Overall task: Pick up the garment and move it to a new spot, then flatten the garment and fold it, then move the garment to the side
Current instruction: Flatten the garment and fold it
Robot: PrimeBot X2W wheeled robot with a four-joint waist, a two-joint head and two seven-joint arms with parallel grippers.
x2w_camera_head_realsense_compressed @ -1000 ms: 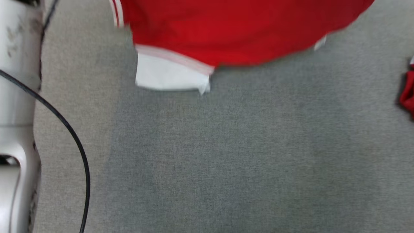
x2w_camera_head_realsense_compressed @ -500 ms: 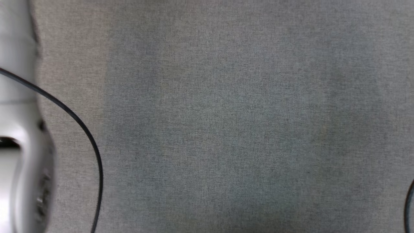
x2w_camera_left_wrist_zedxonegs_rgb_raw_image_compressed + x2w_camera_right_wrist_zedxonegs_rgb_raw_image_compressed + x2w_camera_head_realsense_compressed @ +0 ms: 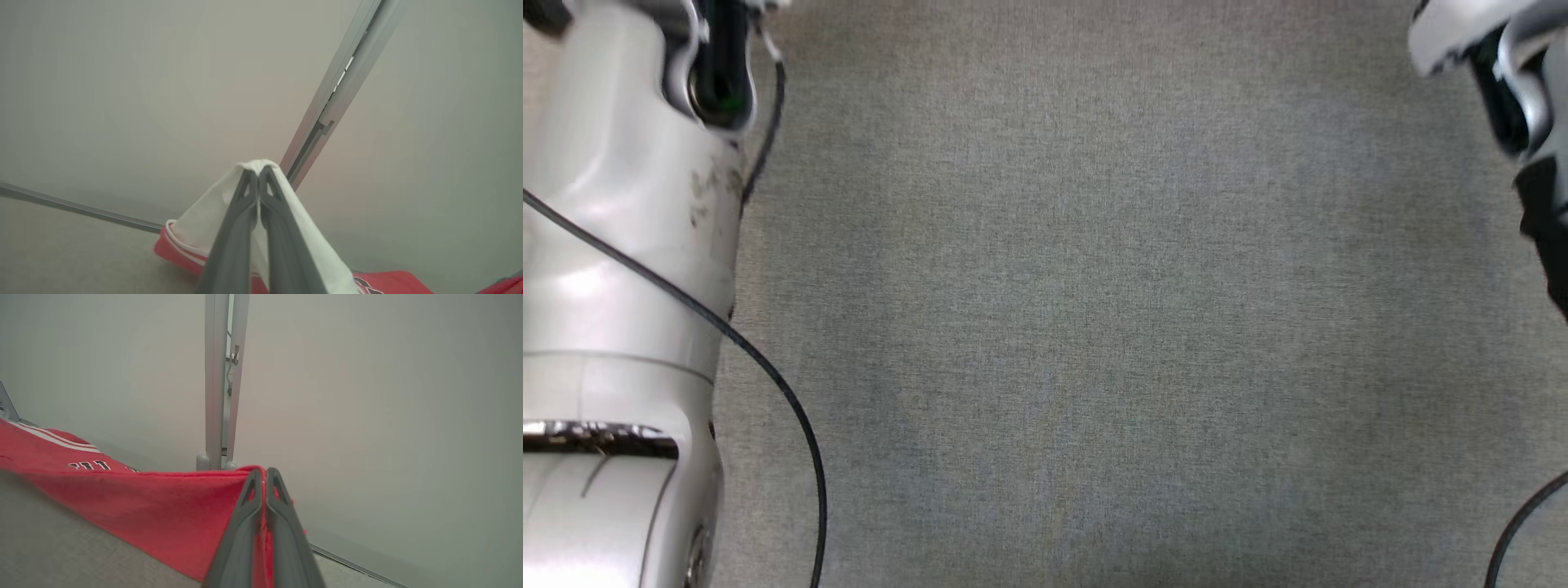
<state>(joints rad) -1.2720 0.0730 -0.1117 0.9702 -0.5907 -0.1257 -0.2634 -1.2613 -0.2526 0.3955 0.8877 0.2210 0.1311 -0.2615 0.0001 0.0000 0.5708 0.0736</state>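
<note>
The grey fabric surface spreads between the two arms. The red and white garment is held up at the far side. The left gripper is pinched tight on its white part. The right gripper is pinched tight on a red edge.

The garment spans from the left gripper to the right gripper, sagging onto the surface; a post stands behind.
</note>
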